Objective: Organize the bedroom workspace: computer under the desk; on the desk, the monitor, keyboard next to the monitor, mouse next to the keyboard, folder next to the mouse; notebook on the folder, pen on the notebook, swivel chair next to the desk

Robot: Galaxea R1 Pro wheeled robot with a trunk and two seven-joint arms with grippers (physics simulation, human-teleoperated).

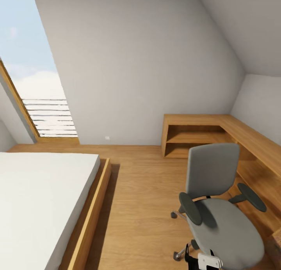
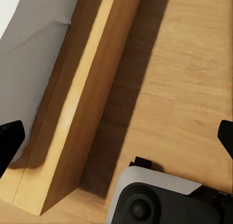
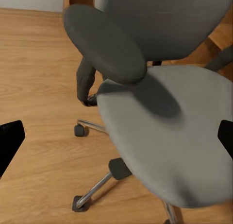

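A grey swivel chair (image 1: 218,207) with dark oval armrests and a chrome wheeled base stands on the wood floor (image 1: 144,207) just beside the L-shaped wooden desk (image 1: 238,133), its seat bare. The right gripper (image 3: 116,141) hangs wide open and empty above the seat. The left gripper (image 2: 116,136), equally open, hovers above the wooden bed frame (image 2: 73,112) and white mattress (image 2: 29,44).

A grey swivel chair (image 3: 170,131) takes up the centre and right of the frame, its seat bare. A dark oval armrest (image 3: 104,44) sits at upper centre. Chrome legs with a black caster (image 3: 80,130) spread at lower left over the wooden floor (image 3: 34,63). Black fingertips (image 3: 9,139) show at both side edges, set wide apart.
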